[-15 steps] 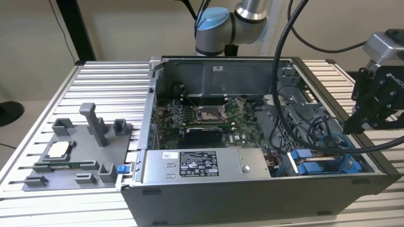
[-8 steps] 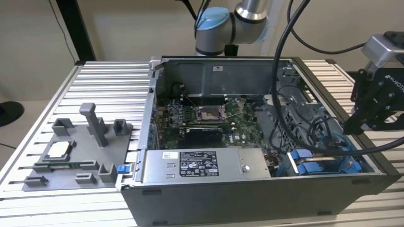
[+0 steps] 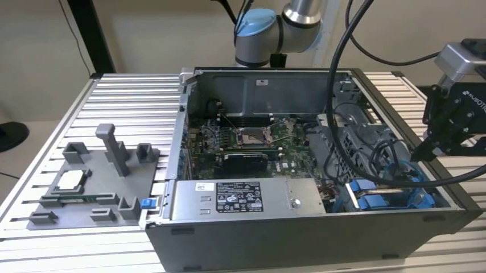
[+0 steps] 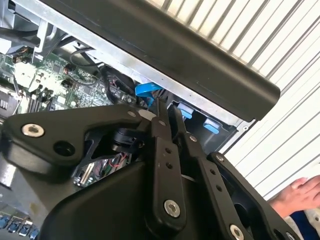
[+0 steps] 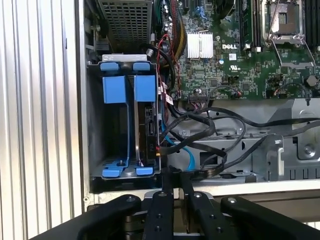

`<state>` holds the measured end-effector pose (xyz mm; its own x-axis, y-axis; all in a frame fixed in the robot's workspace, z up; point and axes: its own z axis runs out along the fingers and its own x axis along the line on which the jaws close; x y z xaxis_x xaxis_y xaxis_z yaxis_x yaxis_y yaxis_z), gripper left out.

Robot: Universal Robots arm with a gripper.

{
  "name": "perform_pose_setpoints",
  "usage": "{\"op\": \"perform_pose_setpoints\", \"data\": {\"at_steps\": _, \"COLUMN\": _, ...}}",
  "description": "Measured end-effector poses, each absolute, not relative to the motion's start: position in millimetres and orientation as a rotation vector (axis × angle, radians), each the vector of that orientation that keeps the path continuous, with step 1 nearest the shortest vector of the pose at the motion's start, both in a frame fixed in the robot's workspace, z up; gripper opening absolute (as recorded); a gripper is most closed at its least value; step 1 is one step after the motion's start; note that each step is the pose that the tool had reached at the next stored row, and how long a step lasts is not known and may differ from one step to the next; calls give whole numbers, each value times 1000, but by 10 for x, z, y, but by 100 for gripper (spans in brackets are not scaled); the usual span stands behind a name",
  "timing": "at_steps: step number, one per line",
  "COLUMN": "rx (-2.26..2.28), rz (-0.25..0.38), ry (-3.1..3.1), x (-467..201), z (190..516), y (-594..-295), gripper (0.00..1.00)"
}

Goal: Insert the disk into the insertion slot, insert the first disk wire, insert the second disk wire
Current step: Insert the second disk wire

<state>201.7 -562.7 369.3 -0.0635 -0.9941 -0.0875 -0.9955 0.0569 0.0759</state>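
The disk [image 5: 148, 127] sits upright in the insertion slot [image 5: 117, 130], blue carrier tabs showing, at the open computer case's [image 3: 304, 233] near corner on the exterior view's right. The gripper [image 5: 172, 184] hangs just above the case edge beside the slot, fingers [image 4: 161, 131] pressed nearly together, pinching nothing I can make out. A white label with small print, unreadable, sits on the power-supply box [image 3: 239, 199]; a person's hand [image 4: 300, 195] shows at the table edge.

The hand [image 3: 423, 152] hangs beside the insertion slot [image 3: 395, 196] at the open computer case's [image 3: 304, 227] corner.

Black cables [image 5: 210, 125] crowd beside the insertion slot [image 5: 117, 130], whose open side is unobstructed.
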Motion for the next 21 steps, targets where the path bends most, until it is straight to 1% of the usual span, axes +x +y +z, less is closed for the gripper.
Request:
{"op": "perform_pose_setpoints", "data": {"at_steps": 13, "rx": -2142, "rz": 181, "ry": 2275, "x": 2015, "z": 3696, "y": -5628, "gripper": 0}}
{"op": "perform_pose_setpoints", "data": {"at_steps": 21, "rx": -2142, "rz": 181, "ry": 2275, "x": 1850, "z": 3790, "y": -5628, "gripper": 0}}
